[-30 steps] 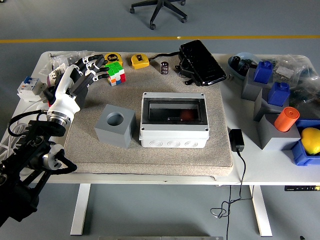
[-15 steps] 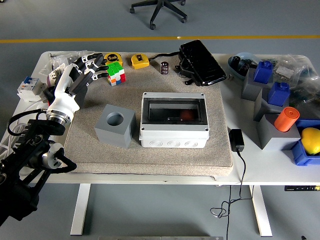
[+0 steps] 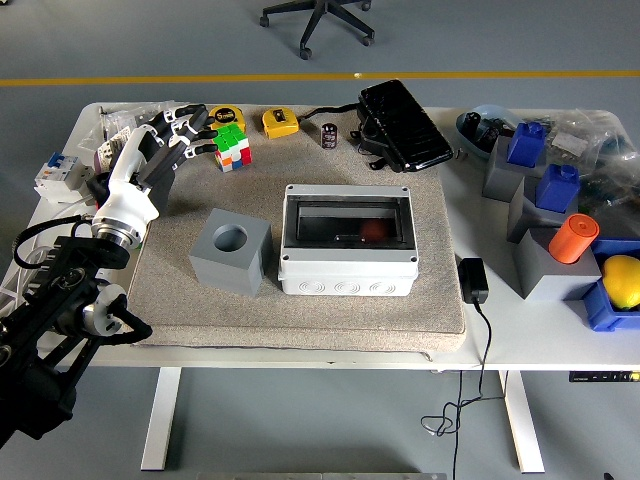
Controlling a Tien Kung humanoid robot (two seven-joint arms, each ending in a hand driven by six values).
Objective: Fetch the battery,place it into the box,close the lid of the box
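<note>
One hand (image 3: 172, 140) hovers open beside the Rubik's cube.

The left arm (image 3: 60, 330) runs out of the picture at the lower left corner, so its upper part is unseen. Inside the box (image 3: 347, 240), under the clear lid, a small reddish thing (image 3: 372, 229) is too dim to name. At the right edge, the yellow ball (image 3: 622, 280), its blue tray (image 3: 600, 312) and the counter (image 3: 520, 335) are cut off, and the clutter (image 3: 590, 140) at the far right is too small to tell apart.
</note>
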